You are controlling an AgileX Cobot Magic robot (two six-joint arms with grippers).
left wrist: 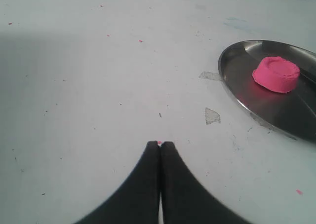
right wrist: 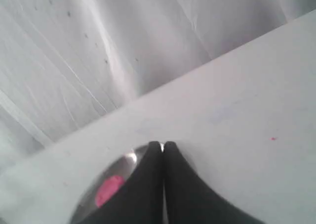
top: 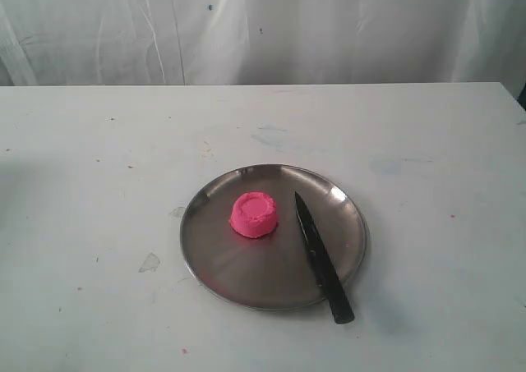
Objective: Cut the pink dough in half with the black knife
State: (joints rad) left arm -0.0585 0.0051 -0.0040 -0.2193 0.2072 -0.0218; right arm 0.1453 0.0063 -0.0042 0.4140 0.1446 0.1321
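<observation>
The pink dough (top: 254,214) sits whole on the steel plate (top: 215,261), left of its middle, with the black knife (top: 322,257) just beside it on the right-arm side, tip pointing away, handle overhanging the near rim above the desk (top: 99,183). My left hand (left wrist: 159,144) and right hand (right wrist: 162,144) are both closed on nothing; I judge the right one nearer that handle, and it must open first.

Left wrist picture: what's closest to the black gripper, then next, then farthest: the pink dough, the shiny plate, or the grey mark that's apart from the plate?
From the left gripper:
1. Grey mark, on the bare table, short of the plate.
2. Plate, its rim just beyond the mark.
3. Pink dough, sitting on the plate, farthest.
</observation>
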